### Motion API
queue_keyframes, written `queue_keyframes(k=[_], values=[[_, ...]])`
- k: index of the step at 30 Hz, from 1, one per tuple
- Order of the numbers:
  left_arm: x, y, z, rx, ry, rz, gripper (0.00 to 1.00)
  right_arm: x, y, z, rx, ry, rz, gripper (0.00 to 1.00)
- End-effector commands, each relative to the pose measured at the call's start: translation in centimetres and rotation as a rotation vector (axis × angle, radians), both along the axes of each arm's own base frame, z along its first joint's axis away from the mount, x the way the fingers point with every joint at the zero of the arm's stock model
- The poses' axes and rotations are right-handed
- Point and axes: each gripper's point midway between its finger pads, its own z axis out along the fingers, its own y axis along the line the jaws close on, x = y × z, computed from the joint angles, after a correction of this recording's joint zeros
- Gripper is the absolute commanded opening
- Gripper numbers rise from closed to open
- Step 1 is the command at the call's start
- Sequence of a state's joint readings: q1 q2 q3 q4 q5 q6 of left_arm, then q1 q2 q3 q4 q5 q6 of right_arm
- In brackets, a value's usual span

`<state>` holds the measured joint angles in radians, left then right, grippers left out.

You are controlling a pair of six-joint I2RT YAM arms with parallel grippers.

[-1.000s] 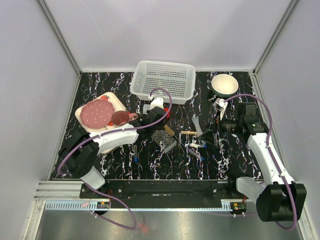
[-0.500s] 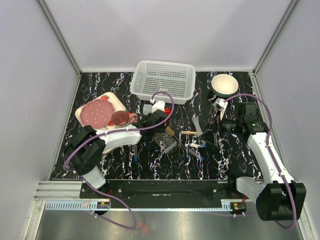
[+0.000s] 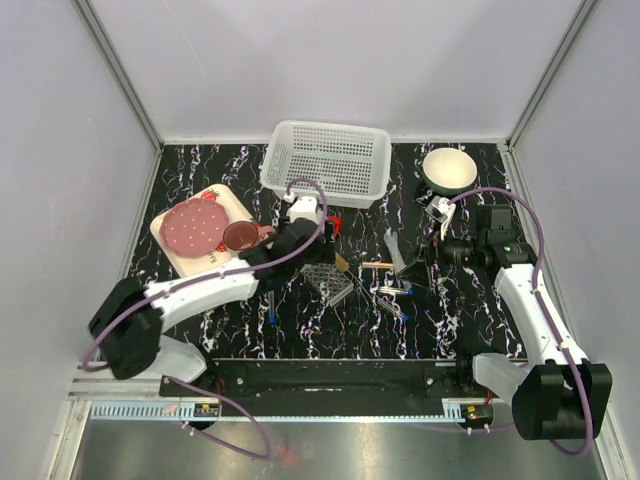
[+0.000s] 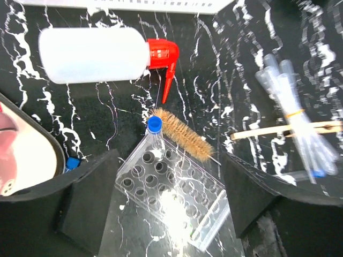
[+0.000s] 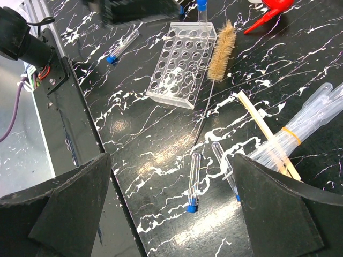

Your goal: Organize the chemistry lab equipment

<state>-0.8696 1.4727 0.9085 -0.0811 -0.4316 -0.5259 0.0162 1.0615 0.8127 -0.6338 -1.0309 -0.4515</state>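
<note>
If reaching with left claw (image 4: 170, 187), spread and empty over the rack (image 4: 187, 211) at the middle of the bench (image 3: 460, 315), leave the tube (image 4: 154, 128) standing in its corner hole. Further right, take loose tubes (image 5: 193, 179) gently mid-barrel: probably light, slick, brittle. Right claw (image 5: 171, 201) spread too, empty. No readable labels.

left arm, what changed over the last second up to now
The left gripper opened, letting go of the blue-capped test tube, which now stands in a corner hole of the tube rack. The left arm swung its elbow out to the left. The right gripper stayed open and still. The red-capped bottle and pipettes did not move.
</note>
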Motion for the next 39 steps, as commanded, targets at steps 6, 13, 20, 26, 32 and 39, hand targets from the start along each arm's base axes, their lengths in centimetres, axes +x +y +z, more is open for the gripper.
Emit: queue_keyframes(k=[6, 13, 20, 26, 32, 39], values=[[-5.6, 4.3, 4.8, -0.165, 0.0, -0.019, 0.94, 0.0, -0.4, 0.6, -0.026, -0.09, 0.007, 1.0], [-10.7, 8.8, -0.6, -0.248, 0.194, 0.084, 0.93, 0.0, -0.5, 0.6, -0.031, -0.1, 0.005, 1.0], [-13.0, 10.8, -6.2, -0.26, 0.345, 0.203, 0.85, 0.0, -0.5, 0.3, -0.032, -0.092, 0.005, 1.0], [-12.3, 10.7, -8.5, -0.168, 0.407, 0.221, 0.78, 0.3, -1.1, 0.2, -0.032, -0.099, -0.019, 1.0], [-11.9, 11.2, -10.7, 0.031, 0.506, 0.247, 0.65, 0.3, -1.3, 0.2, -0.033, -0.097, -0.025, 1.0], [-12.7, 12.3, -12.0, 0.2, 0.583, 0.264, 0.49, 0.3, -1.3, 0.3, -0.031, -0.1, -0.024, 1.0]])
